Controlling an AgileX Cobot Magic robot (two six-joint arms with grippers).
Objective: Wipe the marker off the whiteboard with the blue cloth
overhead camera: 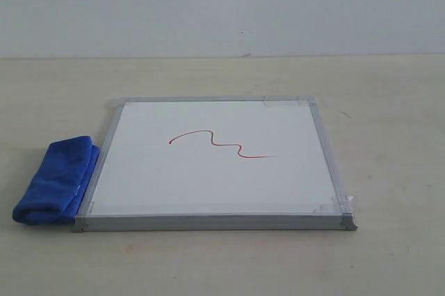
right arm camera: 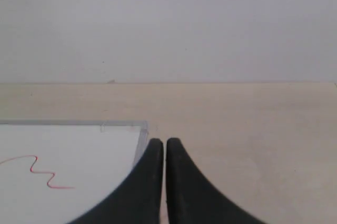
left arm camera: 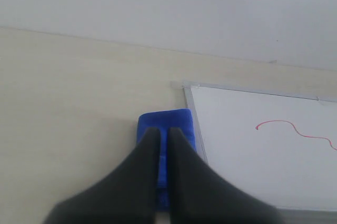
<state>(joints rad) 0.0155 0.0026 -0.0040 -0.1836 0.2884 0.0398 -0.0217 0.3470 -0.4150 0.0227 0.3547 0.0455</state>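
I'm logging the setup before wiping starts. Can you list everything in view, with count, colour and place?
whiteboard: one, white with a silver-grey frame, lying flat on the table.
marker line: one, red, wavy, near the board's middle.
blue cloth: one, royal blue, folded, on the table close against the board's left edge in the exterior view.
clear tape: several pieces, clear, at the board's corners.
table: one, pale beige, under everything.
wall: one, off-white, behind the table.
left gripper: one, black, jaws together, pointing over the cloth, seen only in its wrist view.
right gripper: one, black, jaws together, near a board corner, seen only in its wrist view.
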